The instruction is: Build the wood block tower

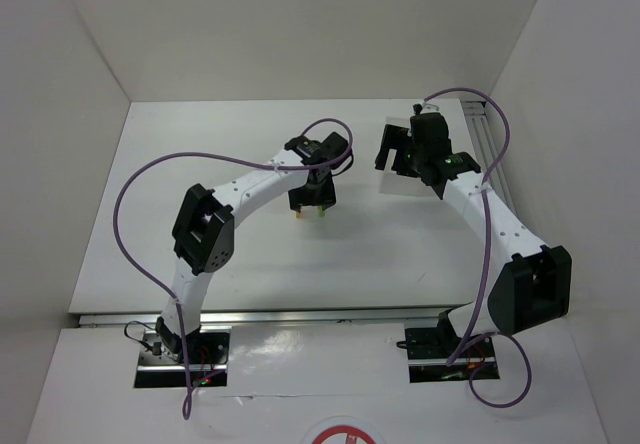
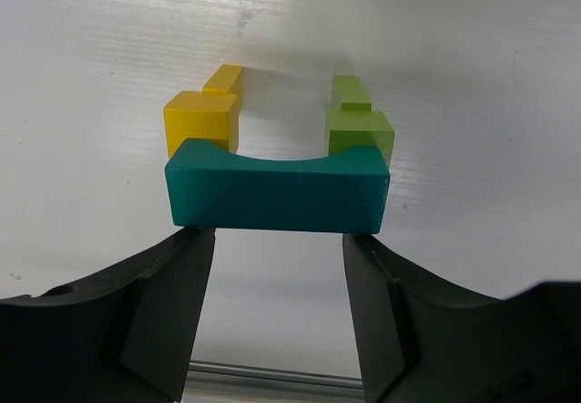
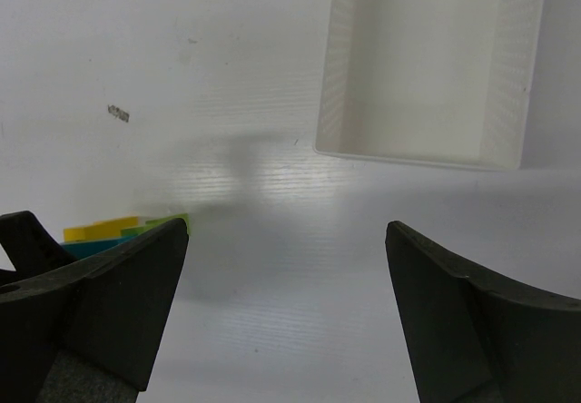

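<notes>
L gripper (image 2: 279, 240): jaws apart, nothing clamped, tips just beside teal wooden arch-shaped bridge block (image 2: 277, 199) | arch seen laid across yellow wooden post (image 2: 200, 122) & lime-green wooden post (image 2: 360, 131), mid white table (image 2: 91, 40) | R gripper (image 3: 286, 230): jaws wide apart, empty, near white rect. tray (image 3: 331, 76) | risk: arch could be dragged off posts if snagged by L tips on pull-back; tip contact can't be told.

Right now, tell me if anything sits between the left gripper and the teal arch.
Nothing visible does. The open left gripper sits right at the teal arch, bridging the yellow post and lime-green post.
</notes>
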`<state>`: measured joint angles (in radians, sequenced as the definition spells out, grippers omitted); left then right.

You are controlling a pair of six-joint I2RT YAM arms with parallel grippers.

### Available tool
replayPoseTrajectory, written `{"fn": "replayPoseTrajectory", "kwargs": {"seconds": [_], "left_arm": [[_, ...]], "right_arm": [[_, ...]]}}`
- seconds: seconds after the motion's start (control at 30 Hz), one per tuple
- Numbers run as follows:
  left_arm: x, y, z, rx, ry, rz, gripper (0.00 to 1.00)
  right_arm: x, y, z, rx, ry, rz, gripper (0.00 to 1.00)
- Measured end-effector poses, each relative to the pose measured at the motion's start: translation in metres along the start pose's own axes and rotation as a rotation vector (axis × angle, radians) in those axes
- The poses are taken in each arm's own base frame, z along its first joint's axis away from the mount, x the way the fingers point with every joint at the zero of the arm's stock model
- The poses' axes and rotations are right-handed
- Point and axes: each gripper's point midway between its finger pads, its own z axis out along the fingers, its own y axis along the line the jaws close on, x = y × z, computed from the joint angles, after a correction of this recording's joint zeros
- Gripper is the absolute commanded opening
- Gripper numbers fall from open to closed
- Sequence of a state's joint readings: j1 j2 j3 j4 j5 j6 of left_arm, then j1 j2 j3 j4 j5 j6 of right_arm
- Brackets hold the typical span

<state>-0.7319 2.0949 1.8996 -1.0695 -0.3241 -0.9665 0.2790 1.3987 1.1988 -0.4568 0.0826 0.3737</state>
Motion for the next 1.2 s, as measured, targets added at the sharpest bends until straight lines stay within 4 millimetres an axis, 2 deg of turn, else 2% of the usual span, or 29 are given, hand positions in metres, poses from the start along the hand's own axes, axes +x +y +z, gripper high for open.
{"fn": "replayPoseTrajectory", "kwargs": {"seconds": [1.2], "left_arm": [[-0.0032, 0.0005, -0.0018, 0.006, -0.005, 0.028, 0.71]], "right_arm": [[0.0000, 0.0004, 0.0028, 0.001, 0.005, 0.000, 0.97]]}}
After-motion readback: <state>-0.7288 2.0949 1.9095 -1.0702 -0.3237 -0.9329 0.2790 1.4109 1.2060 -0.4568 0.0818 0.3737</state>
